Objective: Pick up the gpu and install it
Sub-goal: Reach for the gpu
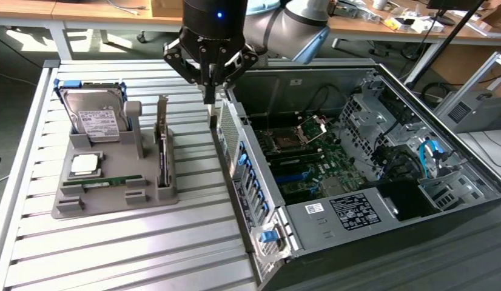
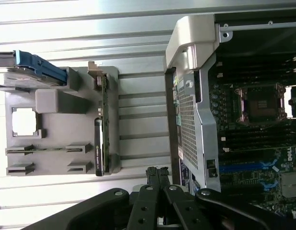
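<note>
Hanging nose-down over the slatted table (image 1: 137, 248), the arm (image 1: 287, 24) comes in from the top of the exterior view with its wrist vertical and the gripper (image 1: 208, 106) pointing straight at the strip of table between the gray holder tray (image 1: 113, 203) and the open computer case (image 1: 259, 200). The jaws are pressed together with nothing between them, and the tips sit just beside the case's rear wall.

The gpu (image 1: 162, 145) hasn't been picked up. It's standing on its edge in the slot on the side of the tray nearest the case, silvery bracket end up, just off to the exterior view's left of the gripper. From the wrist view, the closed fingertips (image 2: 157, 171) are near the gpu (image 2: 101, 134) but apart from it. The hard drive (image 1: 95, 118) and memory stick (image 1: 105, 181) are parked in the same tray.
</note>
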Action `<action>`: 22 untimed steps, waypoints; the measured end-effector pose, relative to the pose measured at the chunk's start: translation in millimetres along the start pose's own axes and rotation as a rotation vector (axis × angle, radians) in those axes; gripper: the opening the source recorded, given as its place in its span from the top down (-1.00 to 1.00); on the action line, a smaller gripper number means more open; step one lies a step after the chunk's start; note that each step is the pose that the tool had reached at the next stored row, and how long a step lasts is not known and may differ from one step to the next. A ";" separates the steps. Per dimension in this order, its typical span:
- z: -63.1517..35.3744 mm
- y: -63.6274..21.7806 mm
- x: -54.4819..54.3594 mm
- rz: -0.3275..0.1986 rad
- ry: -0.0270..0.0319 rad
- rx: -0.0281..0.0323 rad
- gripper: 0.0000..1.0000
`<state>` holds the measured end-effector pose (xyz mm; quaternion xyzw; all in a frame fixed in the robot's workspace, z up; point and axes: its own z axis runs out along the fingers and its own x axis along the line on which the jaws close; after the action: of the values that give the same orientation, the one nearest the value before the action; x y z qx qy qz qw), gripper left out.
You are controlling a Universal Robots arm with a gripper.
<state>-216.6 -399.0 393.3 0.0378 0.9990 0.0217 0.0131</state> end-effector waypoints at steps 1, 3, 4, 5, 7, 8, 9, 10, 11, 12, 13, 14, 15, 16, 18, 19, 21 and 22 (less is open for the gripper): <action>0.0 0.0 0.7 0.000 0.0000 0.0000 0.80; -0.1 -0.1 2.3 0.000 0.0000 0.0000 0.80; 0.0 -0.2 2.8 0.000 0.0000 0.0000 0.80; -0.1 -0.2 3.7 0.000 0.0001 0.0001 0.80; -0.1 -0.3 4.7 0.000 0.0000 0.0000 0.80; -0.2 -0.4 5.4 0.000 0.0001 0.0000 0.80; -0.2 -0.5 6.1 0.000 0.0001 0.0001 0.80; -0.3 -0.5 6.9 0.000 0.0001 0.0001 0.80; -0.3 -0.6 7.7 0.000 0.0001 0.0001 0.80; -0.3 -0.7 9.1 0.000 0.0000 0.0000 0.80; -0.3 -0.7 10.1 0.000 0.0000 0.0000 0.80; -0.3 -0.8 10.9 0.000 0.0001 0.0001 0.80; -0.4 -0.9 12.3 0.000 0.0000 0.0001 0.80; -0.4 -1.0 13.1 0.000 0.0000 0.0001 0.80; -0.5 -1.2 16.3 0.000 0.0000 0.0000 0.80; -0.5 -1.3 17.3 0.000 0.0001 0.0001 0.80; -0.6 -1.4 19.1 0.000 0.0000 0.0001 0.80; -0.5 -1.5 19.8 0.000 0.0000 0.0000 0.80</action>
<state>-236.5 -398.9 393.3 0.0379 0.9990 0.0217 0.0131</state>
